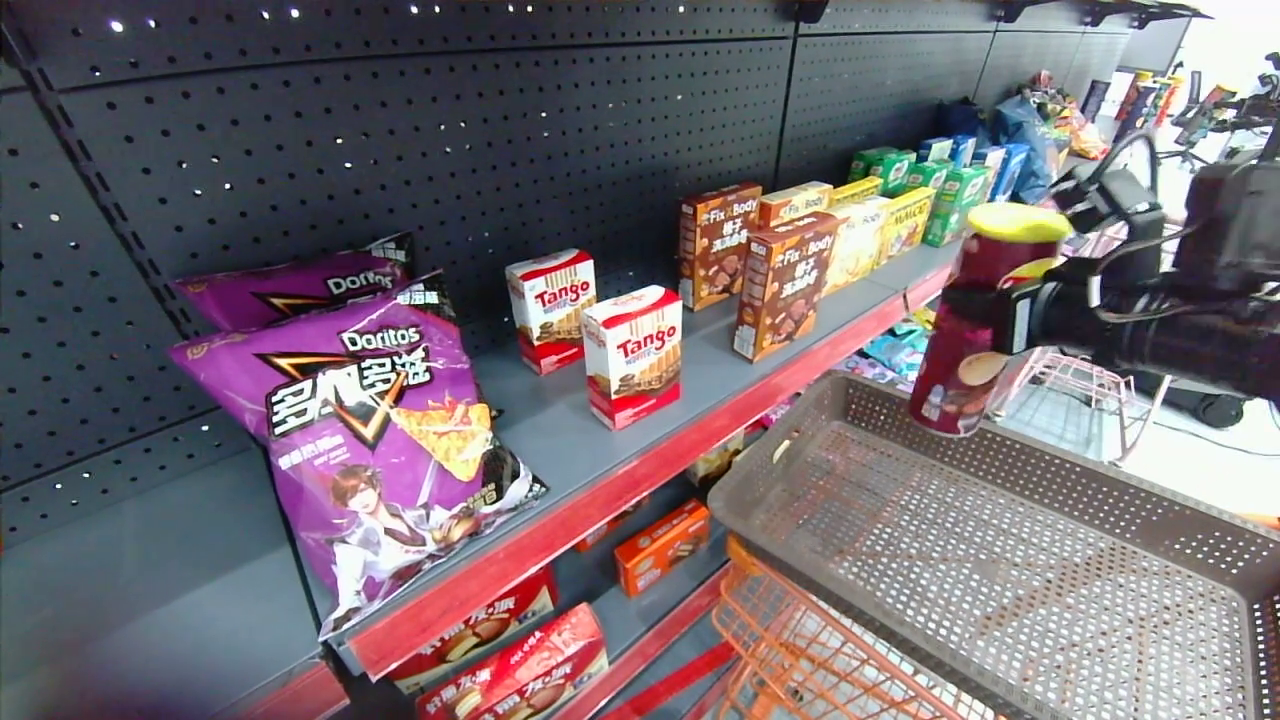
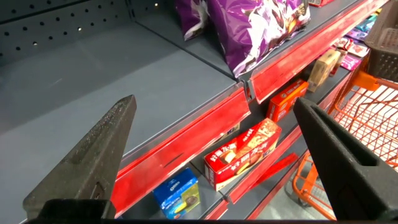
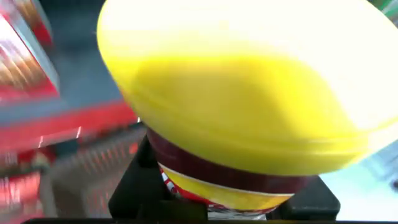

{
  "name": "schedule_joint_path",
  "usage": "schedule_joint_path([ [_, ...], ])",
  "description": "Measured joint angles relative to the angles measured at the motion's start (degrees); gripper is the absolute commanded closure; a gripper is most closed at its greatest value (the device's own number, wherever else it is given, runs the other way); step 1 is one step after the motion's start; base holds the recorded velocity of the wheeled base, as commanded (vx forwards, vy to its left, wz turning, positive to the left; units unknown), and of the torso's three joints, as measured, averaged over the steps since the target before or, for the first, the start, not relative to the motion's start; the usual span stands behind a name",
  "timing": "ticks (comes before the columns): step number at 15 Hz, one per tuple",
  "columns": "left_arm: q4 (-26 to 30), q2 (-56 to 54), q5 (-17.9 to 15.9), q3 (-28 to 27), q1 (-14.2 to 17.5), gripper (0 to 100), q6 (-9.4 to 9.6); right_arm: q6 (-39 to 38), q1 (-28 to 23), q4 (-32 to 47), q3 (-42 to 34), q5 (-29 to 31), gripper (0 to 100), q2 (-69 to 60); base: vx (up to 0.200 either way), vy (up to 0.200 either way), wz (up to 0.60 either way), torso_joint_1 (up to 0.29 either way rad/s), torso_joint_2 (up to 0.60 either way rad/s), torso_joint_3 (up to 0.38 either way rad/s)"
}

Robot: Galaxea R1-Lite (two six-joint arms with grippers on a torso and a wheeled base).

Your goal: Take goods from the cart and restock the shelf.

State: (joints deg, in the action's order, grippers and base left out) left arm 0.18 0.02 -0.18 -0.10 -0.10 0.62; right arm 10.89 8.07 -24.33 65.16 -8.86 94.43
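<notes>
Roughly level R arm [image 1: 1150, 325], R jaws tight on chip can [image 1: 950, 375] above cart [image 1: 1110, 475]; L jaws wide apart.

Rear chip bag [image 1: 300, 285] mostly hidden behind front chip bag [image 1: 370, 440]. Right gripper [image 1: 990, 305] covers canister [image 1: 950, 385] midsection. Far-end goods [image 1: 1050, 110] too small to identify.

Gaps on the shelf [image 1: 560, 430]
Bare board lies left of the chip bags [image 1: 370, 420]; an open lane runs between the wafer boxes [image 1: 632, 350] and the brown boxes [image 1: 780, 285].

Bright, even store light; glare on bags [image 1: 370, 420]; far right blown out; shelf [image 1: 540, 420] bows toward edges.
</notes>
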Motion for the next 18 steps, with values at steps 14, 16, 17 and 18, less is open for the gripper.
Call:
schedule_joint_path([
  [14,0.0,0.0,0.0,0.0,0.0,0,0.0,3.1,-16.9,3.7,-32.3,-5.5,100,-48.0,0.0,0.0,0.0,0.0,0.0,0.0],
  [16,0.0,0.0,0.0,0.0,0.0,0,0.0,4.7,-17.0,4.2,-31.4,-5.4,100,-48.8,0.0,0.0,0.0,0.0,0.0,0.0],
  [17,0.0,0.0,0.0,0.0,0.0,0,0.0,5.1,-17.1,5.9,-30.9,-5.3,100,-48.9,0.0,0.0,0.0,0.0,0.0,0.0],
  [18,0.0,0.0,0.0,0.0,0.0,0,0.0,5.8,-17.2,6.8,-30.3,-5.3,100,-48.9,0.0,0.0,0.0,0.0,0.0,0.0],
])
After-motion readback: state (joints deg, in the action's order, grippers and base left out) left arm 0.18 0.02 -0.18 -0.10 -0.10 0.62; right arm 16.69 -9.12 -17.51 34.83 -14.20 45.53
